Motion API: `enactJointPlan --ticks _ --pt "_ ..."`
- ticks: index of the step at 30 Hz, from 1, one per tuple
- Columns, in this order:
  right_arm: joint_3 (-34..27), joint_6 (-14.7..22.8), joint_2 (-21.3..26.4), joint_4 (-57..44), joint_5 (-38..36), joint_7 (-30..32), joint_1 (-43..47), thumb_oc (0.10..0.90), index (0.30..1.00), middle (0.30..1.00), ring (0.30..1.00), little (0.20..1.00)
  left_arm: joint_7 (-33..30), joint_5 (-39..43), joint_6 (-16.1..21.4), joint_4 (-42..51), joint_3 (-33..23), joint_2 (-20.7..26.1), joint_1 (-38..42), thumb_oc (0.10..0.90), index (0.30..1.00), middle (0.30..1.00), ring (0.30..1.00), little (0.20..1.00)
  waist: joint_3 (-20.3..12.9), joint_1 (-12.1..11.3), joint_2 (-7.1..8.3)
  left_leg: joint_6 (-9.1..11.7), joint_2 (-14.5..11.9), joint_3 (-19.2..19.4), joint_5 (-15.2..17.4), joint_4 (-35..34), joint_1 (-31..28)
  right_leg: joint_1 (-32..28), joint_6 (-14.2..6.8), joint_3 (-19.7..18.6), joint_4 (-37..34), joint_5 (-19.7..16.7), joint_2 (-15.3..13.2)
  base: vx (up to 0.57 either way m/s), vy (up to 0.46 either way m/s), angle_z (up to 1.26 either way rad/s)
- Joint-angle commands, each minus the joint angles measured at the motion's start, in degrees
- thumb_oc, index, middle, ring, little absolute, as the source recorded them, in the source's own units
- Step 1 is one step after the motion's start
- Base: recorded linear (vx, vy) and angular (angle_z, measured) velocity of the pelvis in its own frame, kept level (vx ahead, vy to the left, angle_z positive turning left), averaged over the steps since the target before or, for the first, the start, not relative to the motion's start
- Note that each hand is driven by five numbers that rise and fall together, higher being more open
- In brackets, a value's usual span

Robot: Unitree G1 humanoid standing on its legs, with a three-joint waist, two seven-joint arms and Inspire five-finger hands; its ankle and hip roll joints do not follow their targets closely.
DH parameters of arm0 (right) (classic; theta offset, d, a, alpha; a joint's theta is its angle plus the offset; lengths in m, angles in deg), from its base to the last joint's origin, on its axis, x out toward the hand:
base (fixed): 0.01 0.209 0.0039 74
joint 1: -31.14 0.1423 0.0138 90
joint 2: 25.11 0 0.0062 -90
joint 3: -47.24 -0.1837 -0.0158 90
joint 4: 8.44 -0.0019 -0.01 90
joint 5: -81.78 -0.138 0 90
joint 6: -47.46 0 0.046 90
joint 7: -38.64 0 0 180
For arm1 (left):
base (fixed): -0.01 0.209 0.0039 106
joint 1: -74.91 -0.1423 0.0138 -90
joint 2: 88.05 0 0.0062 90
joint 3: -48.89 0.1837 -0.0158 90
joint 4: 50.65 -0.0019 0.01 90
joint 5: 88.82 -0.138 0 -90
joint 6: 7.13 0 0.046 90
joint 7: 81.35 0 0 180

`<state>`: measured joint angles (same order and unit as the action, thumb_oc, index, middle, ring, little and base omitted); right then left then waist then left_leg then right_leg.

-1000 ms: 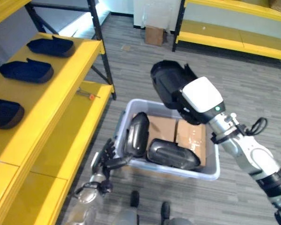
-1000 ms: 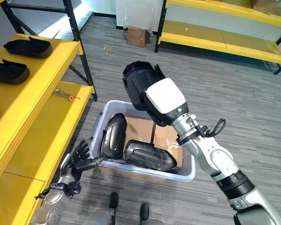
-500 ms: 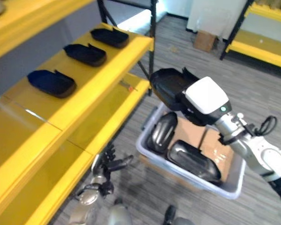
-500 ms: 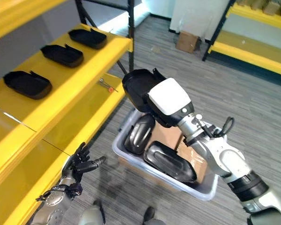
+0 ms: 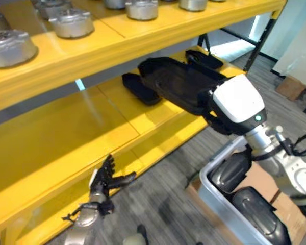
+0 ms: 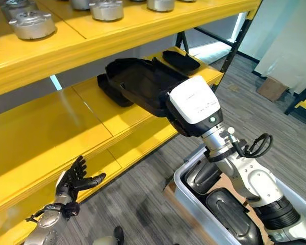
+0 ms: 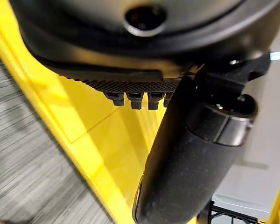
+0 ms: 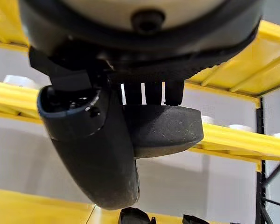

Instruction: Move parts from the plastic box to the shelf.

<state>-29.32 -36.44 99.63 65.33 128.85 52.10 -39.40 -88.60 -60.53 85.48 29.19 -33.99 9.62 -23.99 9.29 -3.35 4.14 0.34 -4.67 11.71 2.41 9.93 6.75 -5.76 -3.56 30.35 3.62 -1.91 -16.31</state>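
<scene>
Your right hand [image 6: 186, 120] is raised over the front edge of the yellow shelf [image 6: 66, 127], its fingers and thumb clamped on a black moulded part [image 6: 140, 87]. In the right wrist view the thumb [image 8: 95, 154] lies against the rounded end of that part [image 8: 161, 130], with the fingers [image 8: 151, 93] on its other side. The part hangs above the middle shelf board, tilted, with its hollow side facing up. It overlaps another black part [image 6: 109, 91] already lying on the board behind it, and you cannot tell whether the two touch. A further black part [image 6: 181, 61] lies on the same board, farther along to the right.

The plastic box [image 6: 194, 212] stands on a brown cardboard box at the lower right, near the shelf's front. You can see two black parts in it, one leaning at the near-left wall [image 6: 201, 176] and one lying lower down [image 6: 229, 217], with brown cardboard [image 5: 280, 209] beside them.

Your left hand [image 6: 74, 181] is low at the near left, in front of the bottom shelf board, fingers spread and straight, holding nothing.

Grey metal castings [image 6: 33, 23] sit in a row on the top shelf board. You can read no writing or labels on any of these things.
</scene>
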Motion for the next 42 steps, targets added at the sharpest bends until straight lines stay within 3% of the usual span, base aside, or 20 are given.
enactJointPlan --ticks 1,10,18,22,26,28,29,30,31,32,34,35,37,39,42 --pt "-1.6 -1.5 0.0 -4.0 -0.2 3.9 9.0 0.4 0.3 0.3 0.3 0.3 0.6 -2.3 4.8 5.4 0.9 0.4 3.3 0.9 1.0 1.0 1.0 1.0 -6.1 -0.5 -1.03 4.4 -6.9 2.0 -4.8 -9.6 -7.3 2.3 -3.7 0.9 5.6 3.3 -1.1 0.08 0.102 0.21" --pt "5.8 -1.6 -5.9 -0.5 -1.6 0.7 15.0 0.4 0.3 0.3 0.3 0.3 0.1 -1.8 5.0 6.5 -0.7 0.2 0.9 0.9 1.0 1.0 1.0 1.0 -6.2 -4.4 0.43 3.2 -5.0 0.6 -4.0 -10.4 -6.6 1.7 -5.1 2.5 4.6 1.4 -1.9 0.02 0.045 0.07" --pt "9.8 -2.2 -11.5 3.1 -2.5 -0.6 17.6 0.4 0.3 0.3 0.3 0.3 -0.4 -1.9 5.0 6.9 -2.0 1.1 -0.6 0.9 1.0 1.0 1.0 1.0 -4.8 -8.4 0.78 2.3 -3.0 -2.1 -4.3 -11.2 -4.0 0.9 -6.0 5.4 2.6 -0.4 -2.5 -0.01 0.042 0.24" --pt "11.3 -2.7 -13.6 5.2 -3.0 -0.4 19.3 0.4 0.3 0.3 0.3 0.3 -0.5 -1.9 5.0 7.0 -2.3 1.6 -0.6 0.9 1.0 1.0 1.0 1.0 -4.2 -9.4 1.0 1.8 -1.9 -3.3 -4.1 -10.8 -2.8 0.7 -6.4 6.3 2.0 -1.3 -2.9 0.0 0.055 0.32" --pt "14.0 -2.9 -17.4 7.7 -4.3 -0.2 22.8 0.4 0.3 0.3 0.3 0.3 -1.1 -1.3 5.8 7.5 -3.4 2.7 -1.2 0.9 1.0 1.0 1.0 1.0 -2.7 -11.9 1.1 0.6 0.3 -4.9 -2.0 -8.0 -0.9 1.1 -7.5 6.2 1.7 -3.3 -4.4 0.02 0.143 0.23" --pt "15.4 -2.8 -18.5 9.1 -4.0 -0.2 25.1 0.4 0.3 0.3 0.3 0.3 -1.6 -1.0 6.4 8.4 -4.6 3.6 -1.5 0.9 1.0 1.0 1.0 1.0 -1.7 -13.3 0.44 -1.4 2.4 -6.5 0.1 -6.4 -0.7 2.9 -8.3 4.5 6.2 -5.7 -7.3 0.04 0.25 -0.16" --pt "15.5 -3.0 -18.6 9.6 -3.6 -0.2 24.9 0.4 0.3 0.3 0.3 0.3 -1.7 -0.9 6.5 8.4 -4.4 3.7 -1.3 0.9 1.0 1.0 1.0 1.0 -1.4 -13.2 0.17 -2.3 3.4 -6.8 0.5 -6.2 -1.0 3.5 -8.8 3.7 9.1 -7.4 -9.0 0.14 0.354 0.03" --pt "15.5 -3.5 -18.6 9.8 -2.7 -0.5 24.4 0.4 0.3 0.3 0.3 0.3 -1.8 -0.9 6.6 8.6 -3.2 4.4 -0.3 0.9 1.0 1.0 1.0 1.0 -0.9 -12.0 -0.97 -3.8 5.6 -8.7 1.0 -5.5 -1.6 4.4 -8.7 0.2 15.6 -10.6 -11.2 0.13 0.329 0.25" --pt "15.4 -3.6 -18.3 9.4 -2.4 -0.5 24.3 0.4 0.3 0.3 0.3 0.3 -1.8 -1.0 6.8 8.5 -2.7 4.7 0.3 0.9 1.0 1.0 1.0 1.0 -0.4 -11.1 -1.57 -4.4 6.3 -9.8 0.9 -5.4 -1.8 6.4 -8.2 -3.7 18.7 -10.4 -10.7 0.04 0.287 0.7" --pt "15.2 -3.6 -18.0 9.2 -2.5 -0.5 24.0 0.4 0.3 0.3 0.3 0.3 -1.9 -1.2 6.8 8.3 -2.1 5.0 1.0 0.9 1.0 1.0 1.0 1.0 0.1 -10.0 -2.11 -5.0 6.8 -10.3 -0.3 -5.6 -1.7 8.3 -6.3 -6.4 19.4 -10.0 -9.1 -0.04 0.119 1.08" --pt "14.8 -3.8 -17.3 9.3 -2.9 0.0 24.5 0.4 0.3 0.3 0.3 0.3 -2.1 -1.4 7.0 7.8 -0.4 5.1 2.7 0.9 1.0 1.0 1.0 1.0 0.3 -7.4 -3.87 -4.6 6.2 -12.5 -1.0 -6.6 -2.6 14.6 -3.7 -15.5 17.2 -2.9 -1.5 0.05 0.008 1.05" --pt "14.8 -3.9 -17.0 9.6 -3.3 0.4 25.0 0.4 0.3 0.3 0.3 0.3 -2.2 -1.4 7.1 7.3 -0.2 4.9 3.3 0.9 1.0 1.0 1.0 1.0 0.8 -6.9 -4.28 -4.0 6.0 -13.0 -0.7 -6.3 -3.1 16.3 -3.2 -17.5 15.7 -1.8 -0.2 0.07 -0.033 0.58" --pt "14.9 -4.0 -16.9 9.5 -3.5 0.6 25.8 0.4 0.3 0.3 0.3 0.3 -2.2 -1.5 7.1 7.2 0.0 4.7 4.0 0.9 1.0 1.0 1.0 1.0 1.4 -6.6 -4.51 -3.6 6.0 -13.1 -0.5 -5.8 -3.2 17.8 -3.1 -18.2 13.7 -2.2 0.0 0.05 -0.057 0.46" --pt "14.4 -3.8 -16.3 8.9 -3.6 1.1 26.4 0.4 0.3 0.3 0.3 0.3 -2.3 -1.8 7.1 6.2 0.6 3.6 4.7 0.9 1.0 1.0 1.0 1.0 2.1 -4.9 -4.21 -2.7 6.3 -13.9 1.7 -4.2 -4.1 20.1 -3.9 -20.5 9.1 -2.8 1.4 0.1 -0.154 0.22" --pt "12.3 -3.9 -15.7 7.6 -4.4 1.6 23.4 0.4 0.3 0.3 0.3 0.3 -2.6 -1.1 6.6 4.7 1.7 0.9 5.6 0.9 1.0 1.0 1.0 1.0 1.8 -3.3 -1.86 -1.2 6.8 -15.1 4.0 1.0 -3.0 17.1 -3.3 -21.9 7.4 -1.9 3.3 0.11 -0.271 0.81"
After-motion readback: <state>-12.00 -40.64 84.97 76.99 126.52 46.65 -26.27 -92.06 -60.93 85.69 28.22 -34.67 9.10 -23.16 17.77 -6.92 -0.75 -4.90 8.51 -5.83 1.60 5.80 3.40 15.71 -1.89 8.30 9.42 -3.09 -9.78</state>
